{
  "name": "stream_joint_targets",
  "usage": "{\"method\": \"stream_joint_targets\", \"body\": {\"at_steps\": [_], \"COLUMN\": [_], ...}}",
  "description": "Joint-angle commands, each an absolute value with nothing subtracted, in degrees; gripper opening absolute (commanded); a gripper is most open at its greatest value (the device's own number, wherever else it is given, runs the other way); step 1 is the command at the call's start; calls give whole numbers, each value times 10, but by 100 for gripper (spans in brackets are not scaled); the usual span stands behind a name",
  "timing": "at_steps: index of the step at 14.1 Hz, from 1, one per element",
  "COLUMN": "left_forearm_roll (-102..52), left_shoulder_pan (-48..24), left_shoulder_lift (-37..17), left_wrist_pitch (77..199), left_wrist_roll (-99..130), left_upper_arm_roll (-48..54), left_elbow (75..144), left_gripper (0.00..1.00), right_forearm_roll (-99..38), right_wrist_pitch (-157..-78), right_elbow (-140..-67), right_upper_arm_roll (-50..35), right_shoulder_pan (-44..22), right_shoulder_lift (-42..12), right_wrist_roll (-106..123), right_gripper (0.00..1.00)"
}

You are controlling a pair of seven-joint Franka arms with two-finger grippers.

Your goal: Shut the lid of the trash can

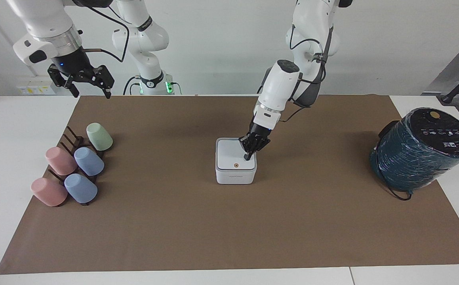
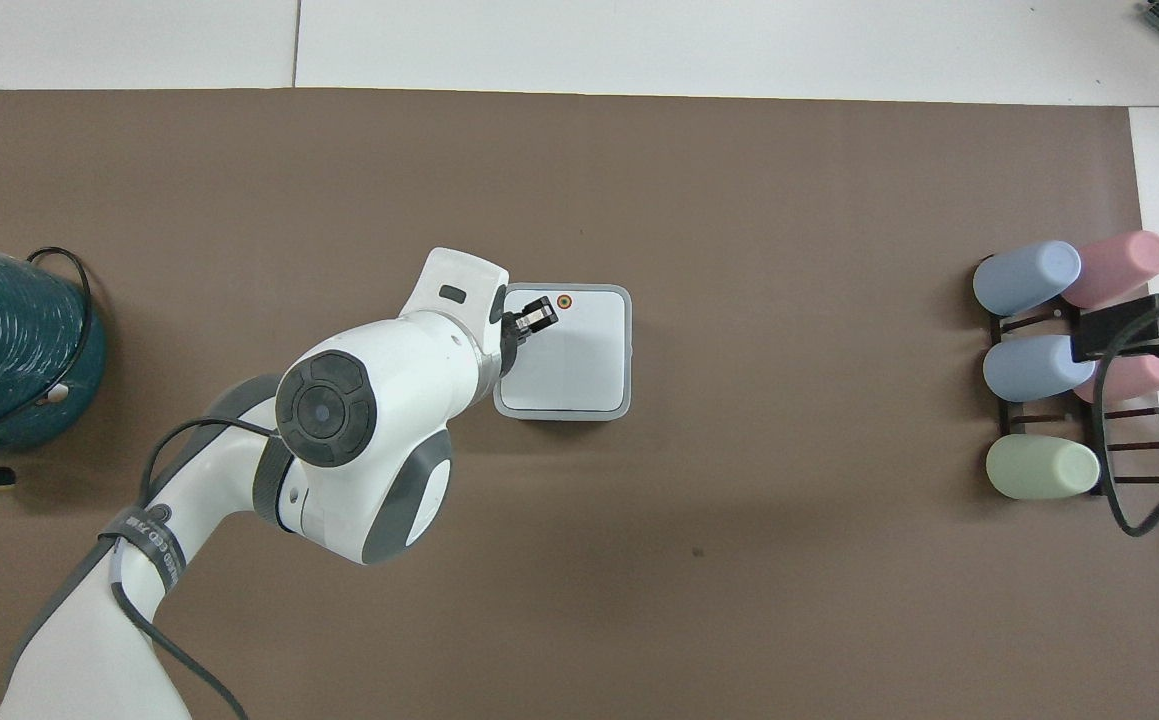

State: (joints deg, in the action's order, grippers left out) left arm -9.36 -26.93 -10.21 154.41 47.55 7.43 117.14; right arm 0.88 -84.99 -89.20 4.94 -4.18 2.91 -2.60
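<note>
Brown paper covers your worktop (image 1: 174, 237), and the trash can (image 1: 235, 174) sits in the middle of it. You can see the lid (image 1: 231, 155) lying flat on top of the can now, with no gap and nothing inside showing, so the closing looks done. What is left, I think, is only to lift your tool away.

Your left tool (image 1: 248, 154) points down at the lid, by the edge toward the left arm's end of the worktop. Its tips look pressed together, holding nothing, and seem to touch the lid near the little orange dot (image 2: 564, 299).

Your right tool (image 1: 79, 79) waits up high, its fingers spread apart, over the right arm's end of the worktop, near the cup rack (image 1: 73, 144)
</note>
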Motion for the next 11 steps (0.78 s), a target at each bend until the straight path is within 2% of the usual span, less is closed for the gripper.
{"method": "stream_joint_targets", "body": {"at_steps": [1, 11], "left_forearm_roll": [-105, -105], "left_shoulder_pan": [-266, -268], "left_shoulder_lift": [-110, -134], "left_wrist_pitch": [1553, 1569], "left_wrist_roll": [470, 466], "left_upper_arm_roll": [76, 76], "left_elbow": [1169, 1175], "left_gripper": [0, 0], "right_forearm_roll": [5, 5], "right_wrist_pitch": [-840, -840], "right_elbow": [-885, -886], "right_upper_arm_roll": [49, 49], "right_shoulder_pan": [-40, -40], "right_shoulder_lift": [28, 28], "right_wrist_roll": [-10, -10], "right_gripper": [100, 100]}}
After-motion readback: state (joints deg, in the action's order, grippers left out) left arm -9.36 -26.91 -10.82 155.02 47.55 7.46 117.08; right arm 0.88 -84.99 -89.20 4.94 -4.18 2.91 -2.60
